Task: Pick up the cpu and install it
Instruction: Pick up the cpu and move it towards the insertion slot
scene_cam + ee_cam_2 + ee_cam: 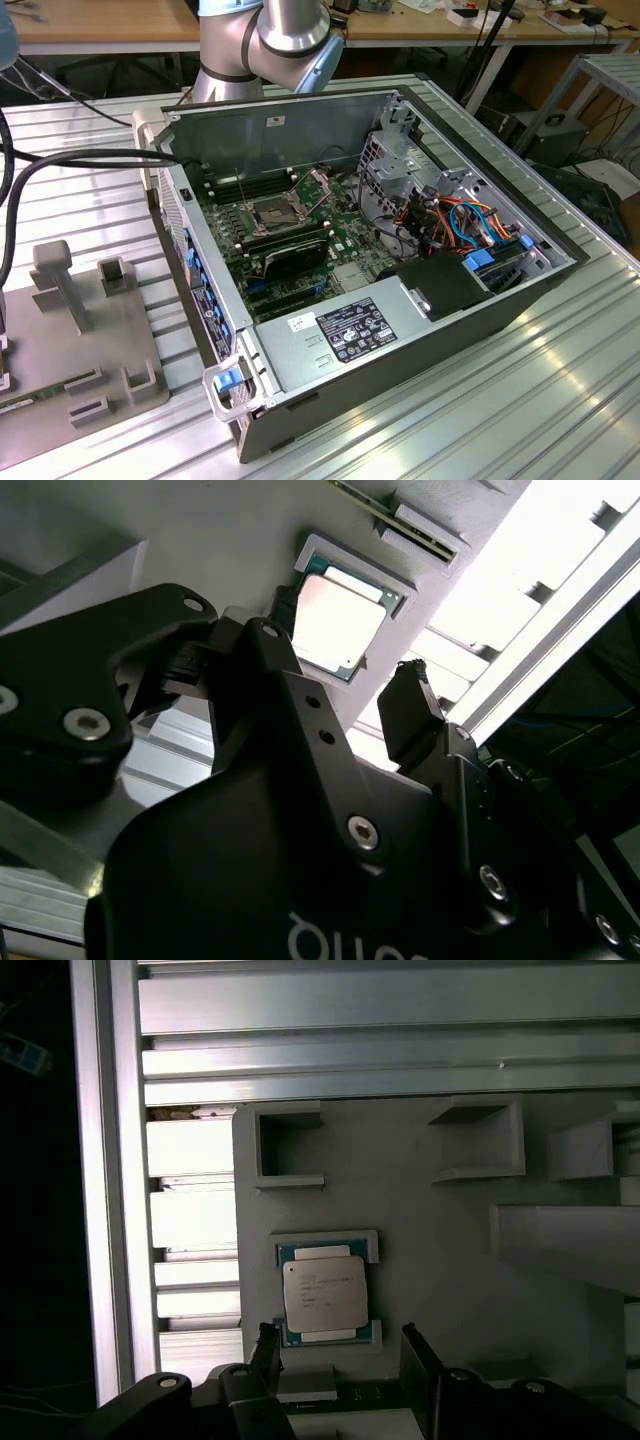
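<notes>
The cpu point(322, 1295) is a small square chip with a silver-grey top and a green rim, lying flat in a shallow recess of a grey holder plate point(420, 1220). In the second wrist view the cpu point(338, 620) sits just beyond the black fingers. My gripper point(340, 1352) hovers over the chip's near edge, open, one fingertip point(266, 1344) to each side and nothing held. In the second wrist view the gripper point(350, 645) has its jaws spread apart. In the exterior view the open socket point(272, 212) lies on the motherboard point(300, 225) inside the computer case point(400, 330).
The grey holder plate point(80, 350) with raised blocks lies at the exterior view's left of the case, on a ribbed aluminium table point(520, 400). Black cables point(60, 160) run across the table. The arm's base point(265, 45) stands behind the case. Drive cages and wiring point(450, 215) fill the case's right half.
</notes>
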{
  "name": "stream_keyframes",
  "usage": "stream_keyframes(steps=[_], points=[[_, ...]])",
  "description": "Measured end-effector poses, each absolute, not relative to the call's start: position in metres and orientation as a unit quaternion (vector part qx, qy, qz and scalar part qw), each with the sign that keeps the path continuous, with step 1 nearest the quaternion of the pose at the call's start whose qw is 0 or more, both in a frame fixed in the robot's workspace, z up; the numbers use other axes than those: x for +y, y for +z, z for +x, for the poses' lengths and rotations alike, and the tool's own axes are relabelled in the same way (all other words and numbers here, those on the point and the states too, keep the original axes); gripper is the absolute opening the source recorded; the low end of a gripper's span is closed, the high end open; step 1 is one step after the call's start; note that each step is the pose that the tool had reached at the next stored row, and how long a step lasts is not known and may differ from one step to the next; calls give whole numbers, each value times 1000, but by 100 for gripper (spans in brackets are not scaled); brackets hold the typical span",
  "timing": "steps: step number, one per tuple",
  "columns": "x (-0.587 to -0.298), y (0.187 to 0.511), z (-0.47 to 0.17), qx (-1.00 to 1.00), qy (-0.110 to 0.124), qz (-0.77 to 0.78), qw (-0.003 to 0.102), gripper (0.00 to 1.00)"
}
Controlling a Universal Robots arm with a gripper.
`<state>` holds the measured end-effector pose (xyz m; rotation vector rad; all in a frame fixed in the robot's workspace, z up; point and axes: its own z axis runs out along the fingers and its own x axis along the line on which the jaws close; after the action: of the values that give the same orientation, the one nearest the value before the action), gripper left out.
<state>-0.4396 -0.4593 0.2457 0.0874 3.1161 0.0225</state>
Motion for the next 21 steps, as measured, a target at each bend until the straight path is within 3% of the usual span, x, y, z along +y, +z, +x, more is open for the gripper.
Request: stream_keyframes(steps=[21], points=[[-459, 236, -440, 1000, 6, 28, 12, 60]])
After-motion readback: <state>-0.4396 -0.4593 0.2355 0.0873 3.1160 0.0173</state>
